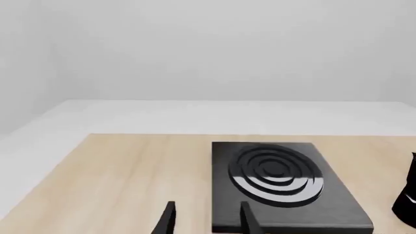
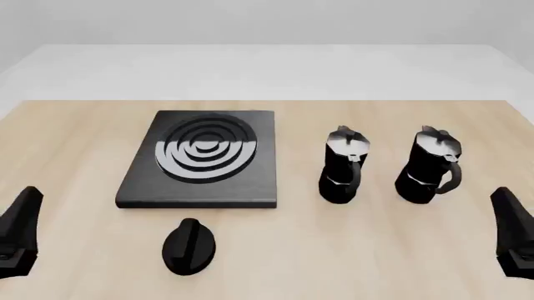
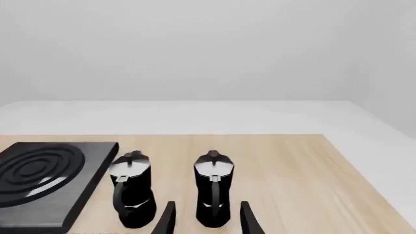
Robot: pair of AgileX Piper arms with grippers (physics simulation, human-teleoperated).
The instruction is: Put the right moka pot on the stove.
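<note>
My tabletop (image 2: pixel 376 250) is pale wood grain. The stove (image 2: pixel 142 181) is black with concentric silver-and-black rings. The right moka pot (image 2: pixel 427 167) and the other moka pot (image 2: pixel 342 167) are black with silvery-grey lids. The knob (image 2: pixel 189 246) is black.

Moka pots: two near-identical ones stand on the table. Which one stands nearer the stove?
The left moka pot stands nearer the stove. The right moka pot is on its far side, closer to the right gripper.

No readable text, labels, brands, numbers or signs appear on anything.
</note>
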